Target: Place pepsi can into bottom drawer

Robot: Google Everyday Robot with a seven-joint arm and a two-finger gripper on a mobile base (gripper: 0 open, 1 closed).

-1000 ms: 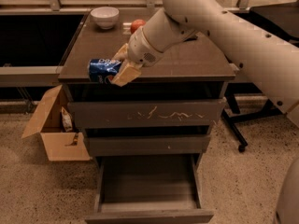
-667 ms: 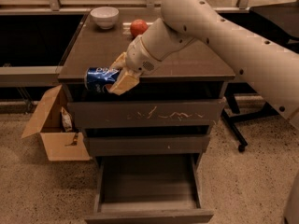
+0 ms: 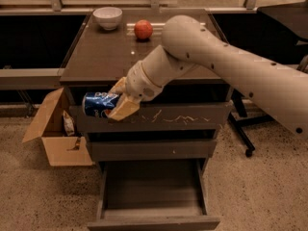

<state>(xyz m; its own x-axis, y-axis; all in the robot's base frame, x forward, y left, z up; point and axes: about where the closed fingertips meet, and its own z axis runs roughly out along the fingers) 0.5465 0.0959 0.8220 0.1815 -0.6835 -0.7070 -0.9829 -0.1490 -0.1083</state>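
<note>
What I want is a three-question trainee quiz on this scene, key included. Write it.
1. True or false: the pepsi can already lies in the bottom drawer.
2. Where is the gripper? A) On the floor. B) In front of the scratched drawer, at its left end, holding the can sideways. C) Inside the bottom drawer.
3. Fill in: on the cabinet top sit a white bowl and a red ____.
Key: 1 false, the can is in the gripper, up at the scratched drawer's height, and the bottom drawer stands open; 2 B; 3 apple.
</note>
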